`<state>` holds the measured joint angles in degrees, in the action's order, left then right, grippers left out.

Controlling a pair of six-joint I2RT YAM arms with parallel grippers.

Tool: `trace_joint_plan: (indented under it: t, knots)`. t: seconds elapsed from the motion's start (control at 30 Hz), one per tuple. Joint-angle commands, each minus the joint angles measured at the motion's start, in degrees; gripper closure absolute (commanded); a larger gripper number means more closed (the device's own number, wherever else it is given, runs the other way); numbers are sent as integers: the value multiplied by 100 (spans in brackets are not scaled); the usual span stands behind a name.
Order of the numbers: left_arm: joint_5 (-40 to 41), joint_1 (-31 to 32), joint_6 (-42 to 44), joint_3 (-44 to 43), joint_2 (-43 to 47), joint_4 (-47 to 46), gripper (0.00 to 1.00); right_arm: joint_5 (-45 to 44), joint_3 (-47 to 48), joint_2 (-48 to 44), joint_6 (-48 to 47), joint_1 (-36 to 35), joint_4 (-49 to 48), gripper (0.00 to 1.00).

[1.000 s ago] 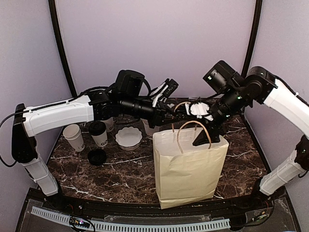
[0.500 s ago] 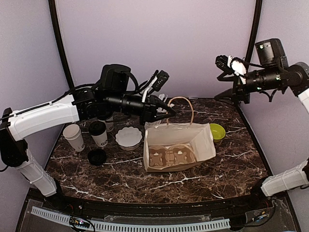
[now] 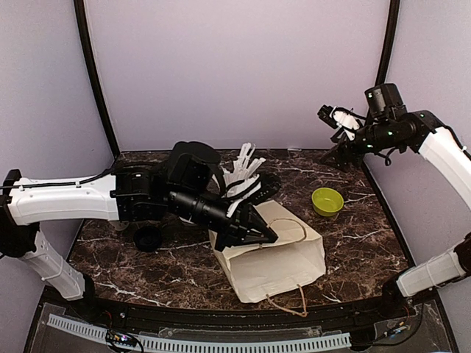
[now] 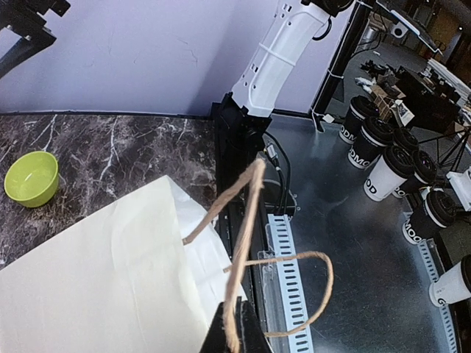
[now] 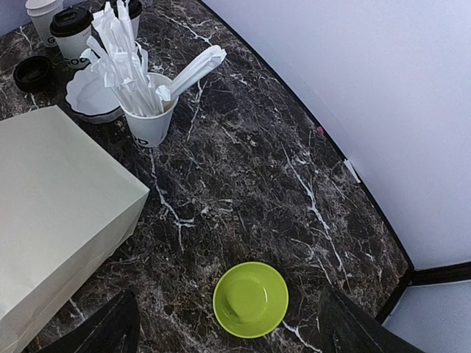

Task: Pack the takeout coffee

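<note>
Cream kraft bag (image 3: 280,261) lies on its side on the glossy, veined marble table (image 3: 368,243). Left gripper (image 3: 266,236) pinches its twine handle (image 4: 246,220) tight. The right gripper (image 3: 337,125) gapes wide and empty over the far right corner. Black-lidded takeout coffee cups (image 5: 72,33) stand near the left edge.

Paper bag (image 3: 283,261) from upright to flat, left fingers (image 3: 254,229) lower
</note>
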<state>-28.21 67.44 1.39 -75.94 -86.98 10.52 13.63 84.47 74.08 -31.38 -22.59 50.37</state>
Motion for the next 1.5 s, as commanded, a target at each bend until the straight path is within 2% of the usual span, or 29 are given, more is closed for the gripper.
trace_joint_plan:
  t: [0.0, 0.33, 0.63, 0.83, 1.03, 1.27, 1.33, 1.47]
  knots:
    - [362, 40, 116, 181, 511, -62, 99, 268, -6, -44, 173, 24, -330, 16]
    - [1783, -38, 857, -378, 639, 274, 100, 410, 194, -12, 175, 24, -214, 16]
    - [2203, -908, 878, -252, 755, 287, 99, 551, 189, 75, 201, 26, -246, 16]
    - [2647, -1188, 927, -252, 778, 197, 92, 685, 108, 248, 214, 26, -316, 16]
    - [2678, -1423, 882, -246, 657, 172, 88, 806, 89, 372, 210, 18, -303, 16]
    - [2661, -1545, 757, -305, 585, 90, 99, 1378, 353, 214, -137, 25, 218, 16]
    - [2366, -1546, 659, -451, 547, 192, 100, 1395, 335, 159, -150, 19, 251, 16]
    - [1253, -1541, 377, -655, 497, 253, 100, 1199, 149, 150, -168, 26, 169, 16]
